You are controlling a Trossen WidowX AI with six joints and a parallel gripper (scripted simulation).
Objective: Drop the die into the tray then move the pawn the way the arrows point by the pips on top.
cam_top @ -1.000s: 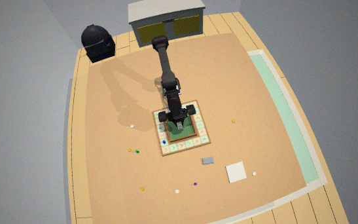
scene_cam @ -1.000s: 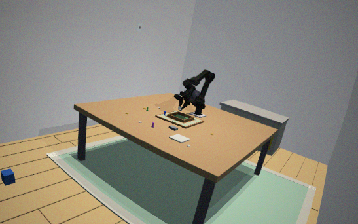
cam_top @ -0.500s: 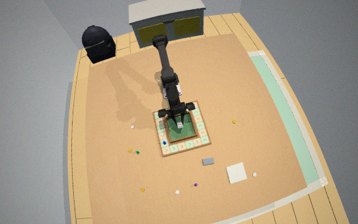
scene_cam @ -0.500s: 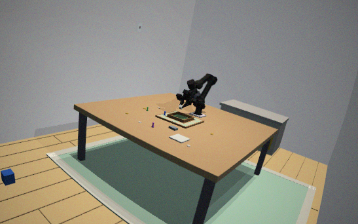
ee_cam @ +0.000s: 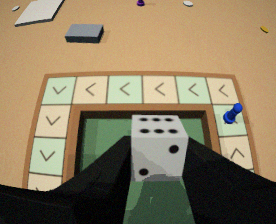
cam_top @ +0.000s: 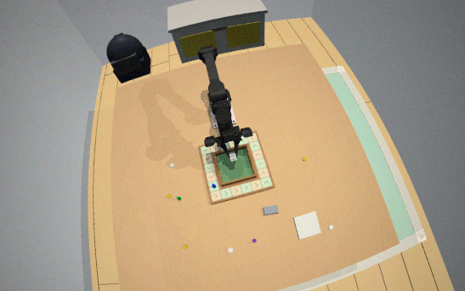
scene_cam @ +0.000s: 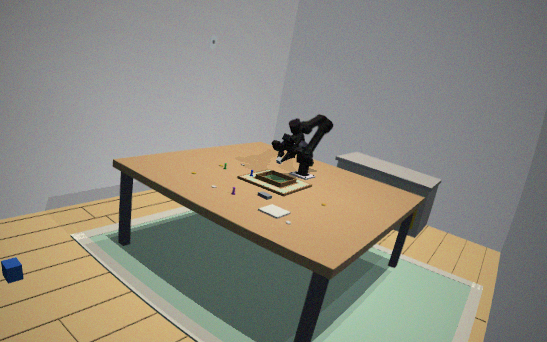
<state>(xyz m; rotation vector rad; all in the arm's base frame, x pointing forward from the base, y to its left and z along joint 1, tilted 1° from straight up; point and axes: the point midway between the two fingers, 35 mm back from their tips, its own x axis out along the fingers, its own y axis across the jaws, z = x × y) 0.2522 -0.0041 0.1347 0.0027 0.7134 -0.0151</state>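
My gripper (cam_top: 233, 156) (scene_cam: 280, 160) (ee_cam: 155, 144) is shut on the white die (cam_top: 233, 157) (ee_cam: 158, 145) and holds it above the green dice tray (cam_top: 239, 172) (scene_cam: 278, 177) (ee_cam: 102, 136). The die shows six pips on its upper face and two on the face toward the wrist camera. The board (cam_top: 258, 186) (scene_cam: 298, 187) (ee_cam: 125, 90) has a ring of arrow squares around the tray. The blue pawn (cam_top: 213, 185) (scene_cam: 252, 173) (ee_cam: 233, 113) stands on a square of the ring at the board's left side in the top view.
On the table lie a grey block (cam_top: 270, 209) (ee_cam: 84, 32), a white card (cam_top: 307, 225) (ee_cam: 41, 10), a purple pawn (cam_top: 254, 240), a green pawn (cam_top: 178, 197) and several small yellow and white tokens. A cabinet (cam_top: 217, 27) and a black bin (cam_top: 127, 57) stand behind the table.
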